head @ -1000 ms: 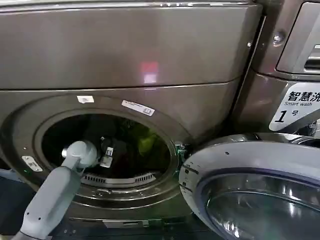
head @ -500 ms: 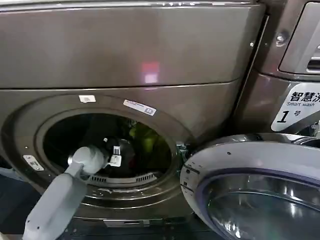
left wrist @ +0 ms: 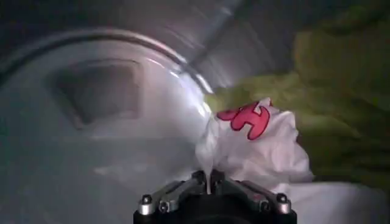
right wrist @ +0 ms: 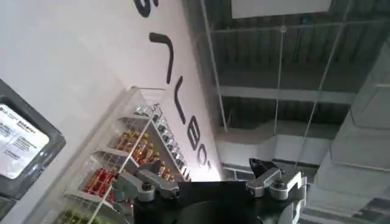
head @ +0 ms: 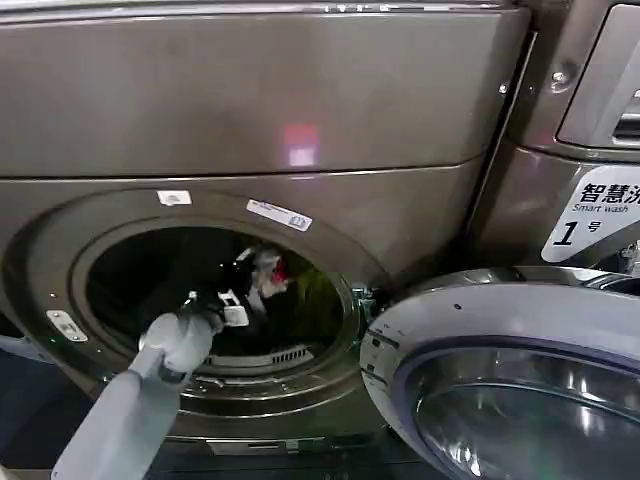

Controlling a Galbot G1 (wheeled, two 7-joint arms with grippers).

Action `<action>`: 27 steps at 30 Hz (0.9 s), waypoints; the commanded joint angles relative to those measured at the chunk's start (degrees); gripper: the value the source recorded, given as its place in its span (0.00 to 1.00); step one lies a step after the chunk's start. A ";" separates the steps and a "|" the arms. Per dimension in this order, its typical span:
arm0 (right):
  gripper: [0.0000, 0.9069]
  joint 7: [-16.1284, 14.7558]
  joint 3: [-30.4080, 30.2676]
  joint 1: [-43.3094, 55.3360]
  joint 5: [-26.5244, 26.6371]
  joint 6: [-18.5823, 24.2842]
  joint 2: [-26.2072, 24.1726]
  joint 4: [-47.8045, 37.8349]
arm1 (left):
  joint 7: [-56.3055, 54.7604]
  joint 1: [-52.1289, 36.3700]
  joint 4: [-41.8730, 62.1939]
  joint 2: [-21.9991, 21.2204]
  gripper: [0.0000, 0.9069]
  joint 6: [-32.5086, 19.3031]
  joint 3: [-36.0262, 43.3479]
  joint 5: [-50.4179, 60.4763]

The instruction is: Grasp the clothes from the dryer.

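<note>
Head view: the dryer [head: 250, 110] stands with its round porthole open, its door [head: 510, 370] swung out to the robot's right of the opening. The left arm reaches into the porthole, and the left gripper [head: 243, 283] sits just inside the rim, with the white garment [head: 266, 268] bunched at its tip and a spot of red showing on the cloth. Behind it, deeper in the drum, a yellow-green garment [head: 315, 295] lies against the dark. To the right of the dryer stands the neighbouring machine [head: 590, 150] with the "Smart wash" label. Left wrist view: left gripper [left wrist: 209, 181] pinched nearly shut on a fold of the white garment with red-pink marks [left wrist: 253, 143], the cloth rising from between the fingers in a peak and hanging loose. The yellow-green garment [left wrist: 329, 97] lies beyond it inside the drum, and a paler cloth [left wrist: 341, 204] lies under both. Judgement: the pieces are light, limp and crumpled, so they will drape and trail rather than hold shape; the grip is on a thin fold, which could slip or drag the neighbouring cloth along as it passes the dryer's rim. A thicker bunched ridge would give a surer hold. Right wrist view: right gripper [right wrist: 211, 182] well away from the dryer, pointed up toward a ceiling and a shelf of bottles [right wrist: 131, 158], fingers spread apart and holding nothing.
</note>
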 commanded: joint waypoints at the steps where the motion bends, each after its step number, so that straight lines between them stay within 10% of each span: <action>1: 1.00 0.02 -0.08 0.11 0.04 0.07 0.01 -0.06 | -17.13 10.47 -3.24 -6.62 0.00 -12.80 -6.93 -22.61; 15: 1.00 -0.01 1.20 -0.74 1.10 0.12 0.00 -0.26 | -14.21 18.67 -11.40 -16.54 0.00 -13.23 -9.93 -46.53; 27: 1.00 -0.42 0.90 0.04 1.69 0.05 0.46 0.23 | -14.90 25.39 -18.64 -18.72 0.00 -9.03 -10.38 -46.36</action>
